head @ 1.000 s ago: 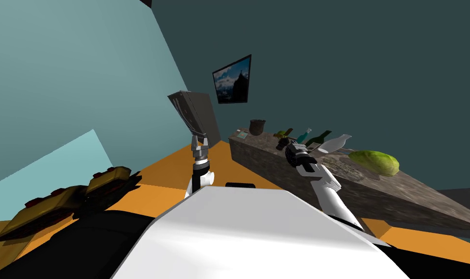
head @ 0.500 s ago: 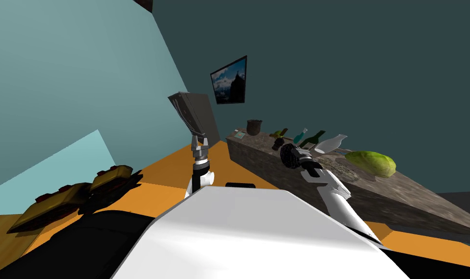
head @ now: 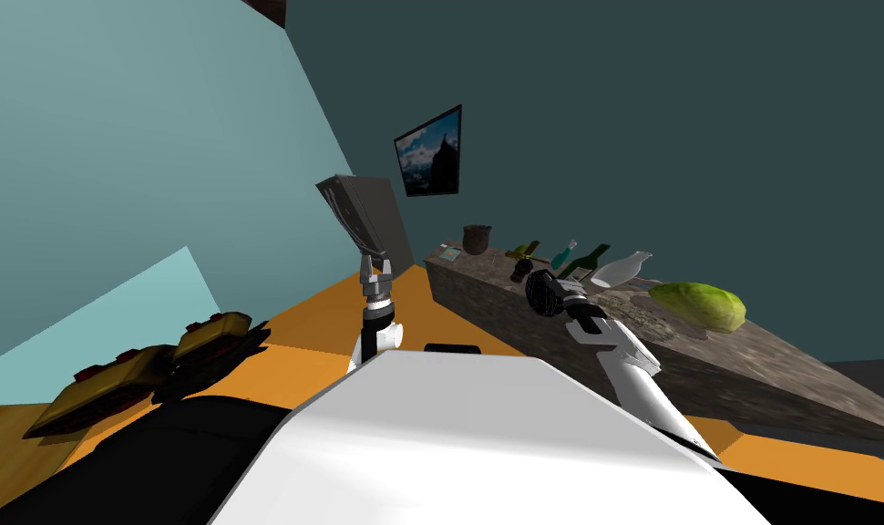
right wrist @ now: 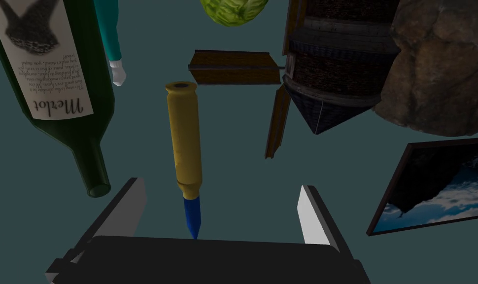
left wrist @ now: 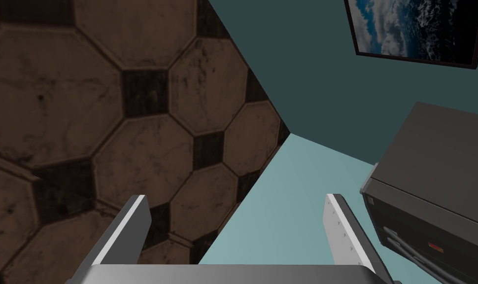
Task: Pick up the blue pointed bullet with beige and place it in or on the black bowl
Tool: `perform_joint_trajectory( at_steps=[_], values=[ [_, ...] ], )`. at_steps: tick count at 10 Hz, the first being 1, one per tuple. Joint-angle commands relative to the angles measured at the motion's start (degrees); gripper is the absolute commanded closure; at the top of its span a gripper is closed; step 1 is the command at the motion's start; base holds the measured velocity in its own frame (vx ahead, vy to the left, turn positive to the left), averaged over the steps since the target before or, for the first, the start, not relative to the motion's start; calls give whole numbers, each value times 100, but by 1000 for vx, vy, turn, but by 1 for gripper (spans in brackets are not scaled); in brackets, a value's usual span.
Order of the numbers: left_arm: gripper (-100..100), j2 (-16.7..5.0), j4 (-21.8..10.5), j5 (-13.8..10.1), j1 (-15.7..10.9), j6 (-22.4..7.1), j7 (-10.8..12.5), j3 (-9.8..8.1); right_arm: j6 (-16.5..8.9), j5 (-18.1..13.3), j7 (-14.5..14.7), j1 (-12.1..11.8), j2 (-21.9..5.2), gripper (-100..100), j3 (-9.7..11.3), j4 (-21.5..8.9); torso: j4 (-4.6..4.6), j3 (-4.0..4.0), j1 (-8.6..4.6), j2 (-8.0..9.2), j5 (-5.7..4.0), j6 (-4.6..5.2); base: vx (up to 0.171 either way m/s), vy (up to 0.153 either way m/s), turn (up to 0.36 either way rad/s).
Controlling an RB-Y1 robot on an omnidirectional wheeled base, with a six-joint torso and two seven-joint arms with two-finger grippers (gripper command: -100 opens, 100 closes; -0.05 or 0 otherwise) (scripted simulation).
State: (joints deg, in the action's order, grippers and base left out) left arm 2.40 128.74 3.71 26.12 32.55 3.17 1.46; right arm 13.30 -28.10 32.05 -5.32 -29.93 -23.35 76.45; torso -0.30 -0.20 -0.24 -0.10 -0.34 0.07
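The fingers of my right gripper (right wrist: 221, 190) stand open with the bullet (right wrist: 184, 143) between them, its blue tip pointing back at the gripper (left gripper (left wrist: 237, 199) open too). The bullet looks small, hard and smooth, so it could slip or roll; I'd pinch the fat beige part.

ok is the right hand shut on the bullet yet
Open. The right wrist view shows the right hand with fingers wide apart; the bullet lies between them, a gap on each side.

Right gripper (head: 542, 293) shifted left along counter (head: 750, 365) edge.
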Motion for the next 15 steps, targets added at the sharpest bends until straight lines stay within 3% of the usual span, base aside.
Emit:
perform_joint_trajectory(
  at_steps=[1, 2, 3, 11, 12, 13, 15],
  values=[
    [0, 0, 0, 0, 0, 0, 0, 0, 0, 0, 0, 0, 0, -100, 0, 0, 0, 0, 0, 0, 0, 0, 0, 0, 0],
    [0, 0, 0, 0, 0, 0, 0, 0, 0, 0, 0, 0, 0, 0, 0, 0, 0, 0, 0, 0, 0, 0, 0, 0, 0],
    [0, 0, 0, 0, 0, 0, 0, 0, -162, 59, -144, 36, -231, -100, 46, 11, 0, 0, 0, 0, 0, 0, -38, 25, 96],
    [0, 0, 0, 0, -1, 0, 0, 0, -810, 296, -718, 182, -1157, -100, 228, 53, 6, 13, 15, 22, 5, -2, -57, 28, 60],
    [0, 0, 0, 0, -1, 0, 0, 0, -767, 284, -679, 197, -1113, -100, 229, 24, 6, 13, 15, 22, 5, -2, -25, 10, 8],
    [0, 0, 0, 0, 0, 0, 0, 0, -771, 286, -693, 206, -1125, 0, 230, 10, 4, 9, 10, 14, 3, -1, 0, 0, 0],
    [0, 0, 0, 0, 0, 0, 0, 0, -771, 286, -692, 205, -1124, 0, 229, 12, 2, 3, 6, 3, 2, -1, 0, 0, 0]
  ],
)
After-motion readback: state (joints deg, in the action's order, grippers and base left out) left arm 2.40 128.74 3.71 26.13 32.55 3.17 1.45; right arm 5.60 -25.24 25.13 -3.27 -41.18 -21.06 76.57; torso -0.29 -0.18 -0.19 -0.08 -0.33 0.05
